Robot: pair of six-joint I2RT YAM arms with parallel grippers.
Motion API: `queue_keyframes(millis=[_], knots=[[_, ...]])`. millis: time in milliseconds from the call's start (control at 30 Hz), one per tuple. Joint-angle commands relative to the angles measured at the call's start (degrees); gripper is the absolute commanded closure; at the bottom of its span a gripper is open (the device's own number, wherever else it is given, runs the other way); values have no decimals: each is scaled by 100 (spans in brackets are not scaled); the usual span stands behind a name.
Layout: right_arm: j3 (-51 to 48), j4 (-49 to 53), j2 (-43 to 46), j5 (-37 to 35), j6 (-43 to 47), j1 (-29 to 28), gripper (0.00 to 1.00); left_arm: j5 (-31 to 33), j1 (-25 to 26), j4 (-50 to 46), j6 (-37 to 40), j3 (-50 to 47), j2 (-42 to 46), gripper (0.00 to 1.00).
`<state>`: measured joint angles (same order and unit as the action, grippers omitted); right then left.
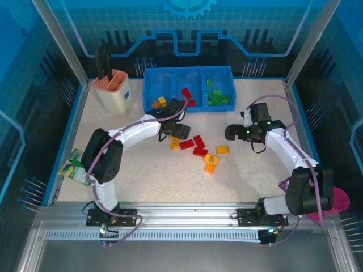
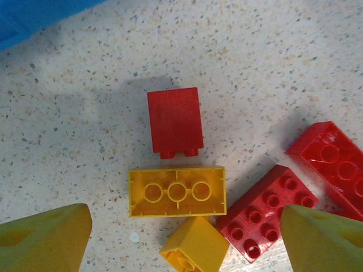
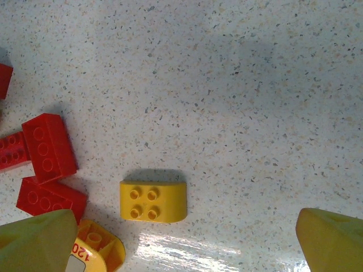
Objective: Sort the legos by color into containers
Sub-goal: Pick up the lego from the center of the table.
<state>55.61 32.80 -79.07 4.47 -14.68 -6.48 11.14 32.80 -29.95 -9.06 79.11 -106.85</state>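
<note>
The left fingers [image 2: 45, 241] stand wide apart with nothing held between them, above a cluster of bricks on the speckled desk [image 2: 272, 62]. Below the gap lies a small yellow brick [image 2: 195, 246]. Just beyond it, a long yellow brick [image 2: 177, 192] lies upside down, showing its hollow underside. A red brick on its side [image 2: 174, 120] sits at the long brick's far edge, with its studs pointing toward it. To the right, a studded red brick [image 2: 266, 212] lies at an angle, and another red brick [image 2: 334, 164] is just beside it.

The right fingers [image 3: 332, 241] are also spread wide and hold nothing. Between them, nearer the left fingertip, a rounded yellow brick [image 3: 153, 201] with four studs lies alone on the desk. To its left are an upper red brick [image 3: 48, 147] and a lower red brick [image 3: 51, 198], close together. A yellow-orange piece [image 3: 96, 249] with printed numerals is partly hidden by a fingertip.

From above, both arms reach toward the middle of the desk, with the loose bricks between them. At the far edge sits the blue tray [image 1: 164, 72], which has three compartments. The left one holds yellow tray bricks [image 1: 160, 102], the middle one holds red tray bricks [image 1: 186, 93], and the right one holds green tray bricks [image 1: 215, 97]. A cream-and-salmon utensil holder [image 1: 113, 93] stands left of the tray. A green-and-white packet [image 1: 74, 169] lies at the desk's left edge.
</note>
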Motion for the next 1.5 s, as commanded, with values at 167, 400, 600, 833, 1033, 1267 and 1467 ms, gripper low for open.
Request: queue_keyframes(millis=[167, 400, 600, 833, 1033, 1267, 1467], knots=[[140, 108, -2, -127, 134, -73, 0, 74, 27, 42, -191, -64, -346, 12], [219, 177, -43, -127, 176, -73, 0, 51, 40, 152, -331, -28, -640, 12], [258, 271, -101, -196, 172, -73, 0, 113, 42, 242, -377, 3, -862, 13], [217, 271, -100, -209, 176, -73, 0, 264, 34, 269, -403, 69, -1112, 14], [222, 289, -83, -219, 195, -73, 0, 231, 23, 256, -439, 196, -1303, 15], [222, 324, -65, -284, 228, -74, 0, 183, -18, 229, -476, 204, -1390, 20], [187, 308, -74, -288, 220, -73, 0, 126, -69, 249, -561, -40, -1293, 25]])
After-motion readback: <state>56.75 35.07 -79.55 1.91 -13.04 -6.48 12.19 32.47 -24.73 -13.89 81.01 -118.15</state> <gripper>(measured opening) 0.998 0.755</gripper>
